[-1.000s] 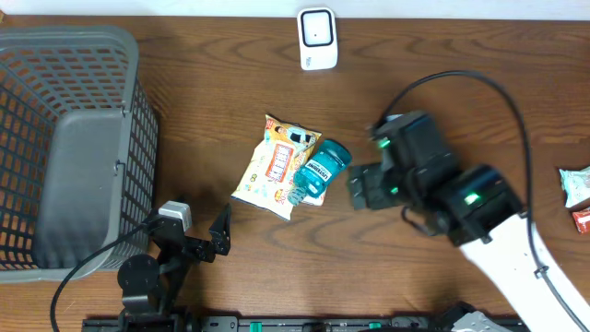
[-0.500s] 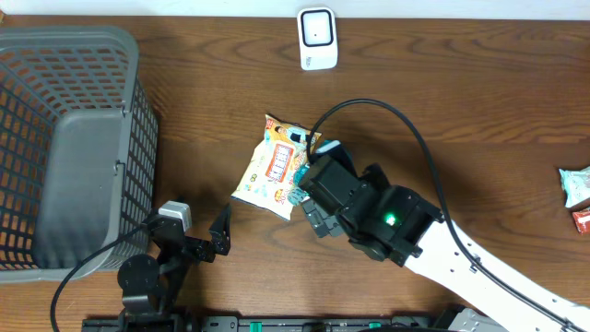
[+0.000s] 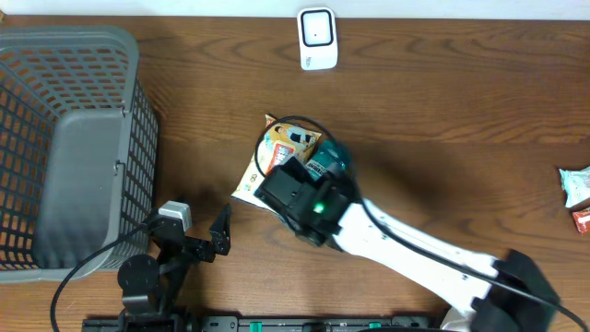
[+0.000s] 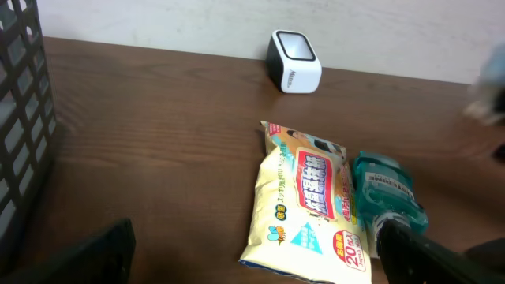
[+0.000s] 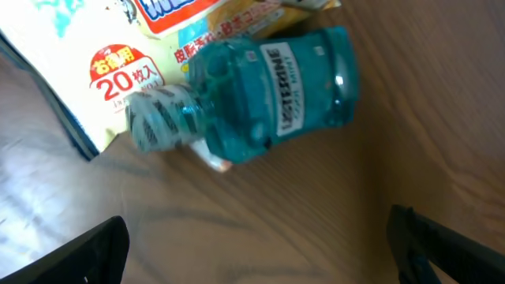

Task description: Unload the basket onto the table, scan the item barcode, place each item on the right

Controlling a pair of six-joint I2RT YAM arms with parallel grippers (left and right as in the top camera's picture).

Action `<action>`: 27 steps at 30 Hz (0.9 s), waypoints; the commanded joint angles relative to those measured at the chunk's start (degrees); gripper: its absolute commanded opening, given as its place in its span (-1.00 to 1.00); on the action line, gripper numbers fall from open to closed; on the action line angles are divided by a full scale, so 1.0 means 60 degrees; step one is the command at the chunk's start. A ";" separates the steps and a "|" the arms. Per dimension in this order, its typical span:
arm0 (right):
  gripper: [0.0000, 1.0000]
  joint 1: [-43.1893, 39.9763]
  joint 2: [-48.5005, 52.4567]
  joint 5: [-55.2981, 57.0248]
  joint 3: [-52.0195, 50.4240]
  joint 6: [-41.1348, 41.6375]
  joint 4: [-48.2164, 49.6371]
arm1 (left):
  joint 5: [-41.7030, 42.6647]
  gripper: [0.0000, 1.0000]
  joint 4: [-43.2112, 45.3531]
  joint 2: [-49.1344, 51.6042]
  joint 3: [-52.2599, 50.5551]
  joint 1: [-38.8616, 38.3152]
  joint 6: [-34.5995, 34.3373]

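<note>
Mouthwash bottle point(image 5: 264, 95) lies on its side directly below the right end effector point(image 5: 260, 248), whose two fingers are spread wide at the lower corners of the wrist view. They hold nothing and do not touch the bottle. The bottle is teal with a printed label facing up. Its ribbed cap and neck rest over a corner of a yellow wipes packet point(image 5: 118, 63), while its body lies on the brown wooden worktop point(image 3: 442, 92). From overhead, the right arm reaches in from the lower right and covers part of the packet.

Further out, a white barcode scanner point(image 3: 317, 37) stands near the far edge of the worktop, well apart from the bottle and packet. The left end effector point(image 3: 196, 224) sits near the front edge with its fingers spread and empty, facing the packet. Just to its left stands a grey mesh basket point(image 3: 138, 138). Two small wrapped packets point(image 3: 576, 189) lie at the far right edge.
</note>
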 commanded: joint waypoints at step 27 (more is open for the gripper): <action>0.66 -0.0568 0.2339 0.0401 -0.0055 -0.0098 0.2361 | -0.0022 0.96 -0.0113 -0.0007 -0.0189 0.0040 -0.0055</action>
